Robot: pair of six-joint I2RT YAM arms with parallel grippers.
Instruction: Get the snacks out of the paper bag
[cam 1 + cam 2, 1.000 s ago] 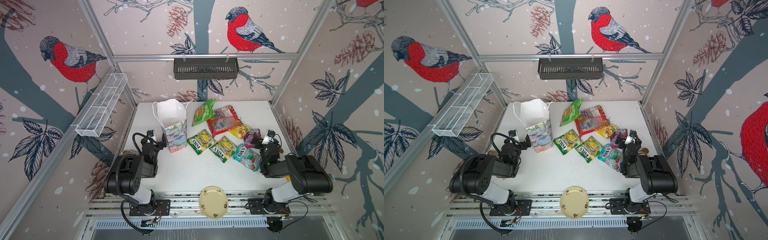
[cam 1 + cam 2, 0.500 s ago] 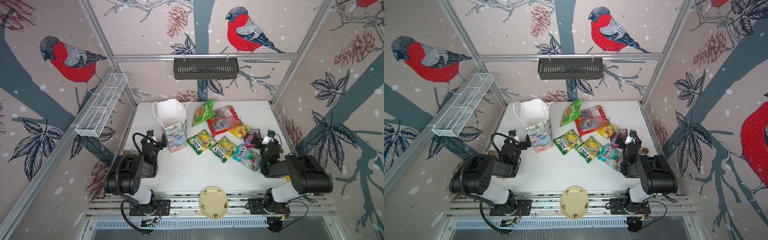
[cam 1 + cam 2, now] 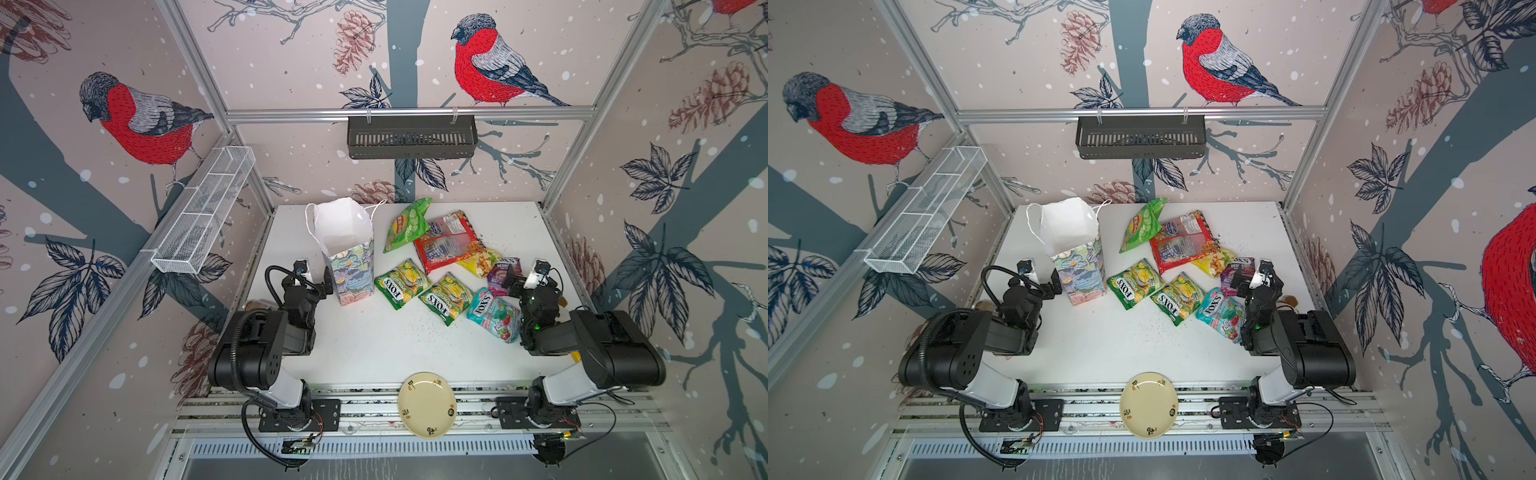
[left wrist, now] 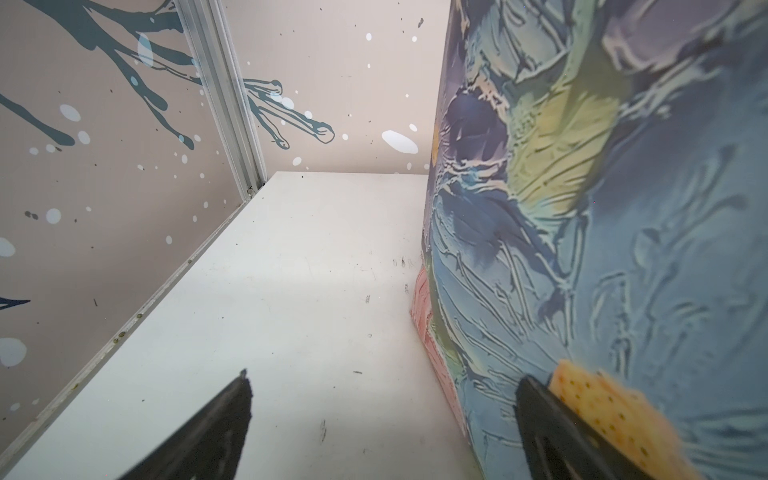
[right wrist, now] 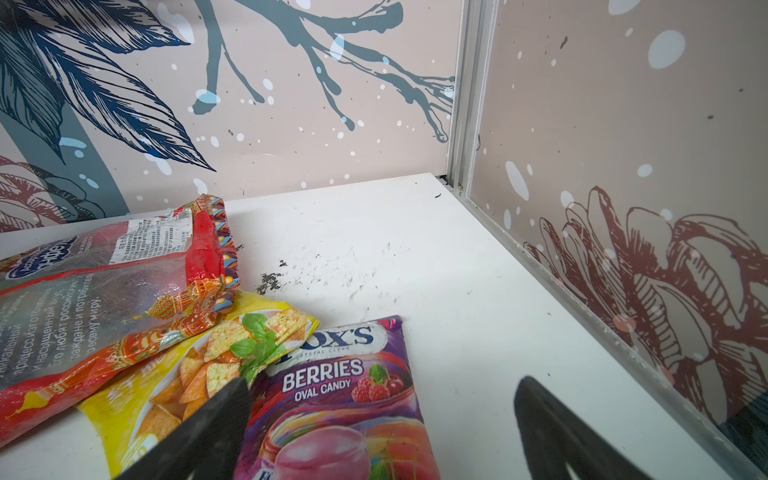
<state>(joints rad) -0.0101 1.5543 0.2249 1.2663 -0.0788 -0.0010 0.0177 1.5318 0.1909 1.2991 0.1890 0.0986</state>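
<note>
Nothing has shifted since a second ago. Left claw (image 3: pixel 314 276) stands spread and empty, one finger right beside the lower wall of the upright paper bag (image 3: pixel 351 266) on the bench's (image 3: pixel 395 345) left side. Right claw (image 3: pixel 524 274) is spread too, low over the purple packet (image 5: pixel 340 395), pinching nothing. Around it on the bench, outside the bag, lie the teal packet (image 3: pixel 494 313), yellow packet (image 3: pixel 480 261), large red packet (image 3: pixel 446 241), green FOX'S packet (image 3: pixel 446 297), second green FOX'S packet (image 3: pixel 401 283), and farthest back the cucumber packet (image 3: pixel 407 224).
</note>
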